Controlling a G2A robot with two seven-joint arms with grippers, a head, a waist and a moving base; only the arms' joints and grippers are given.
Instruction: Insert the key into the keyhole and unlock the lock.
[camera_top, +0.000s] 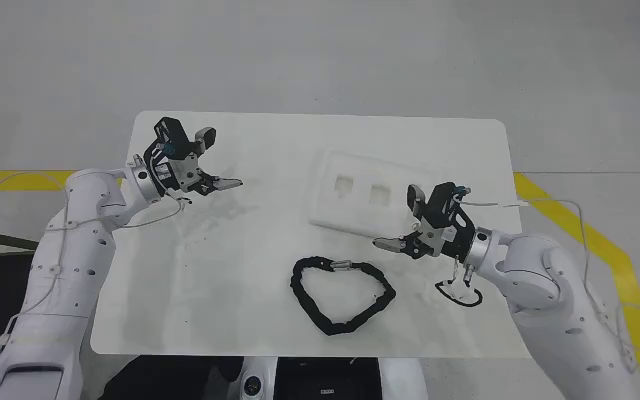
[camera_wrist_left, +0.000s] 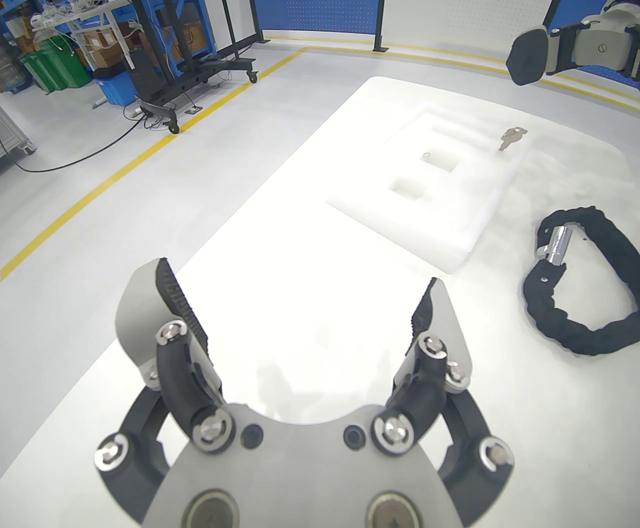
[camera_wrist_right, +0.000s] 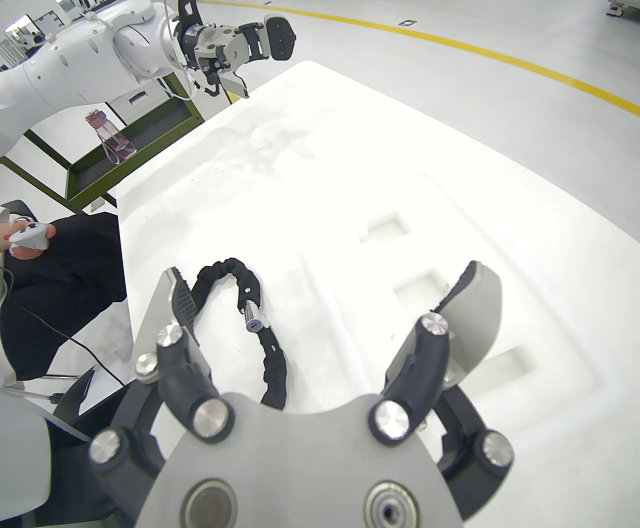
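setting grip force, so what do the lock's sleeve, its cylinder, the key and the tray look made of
Lock sleeve: black woven fabric, matte and wrinkled, probably over a chain. Cylinder: polished metal, mirror-bright. Key: dull grey metal, seemingly. Tray: likely white foam, matte, with soft-edged cut-out pockets.

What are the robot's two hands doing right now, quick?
Left gripper: open, holding nothing.
Right gripper: open, holding nothing.
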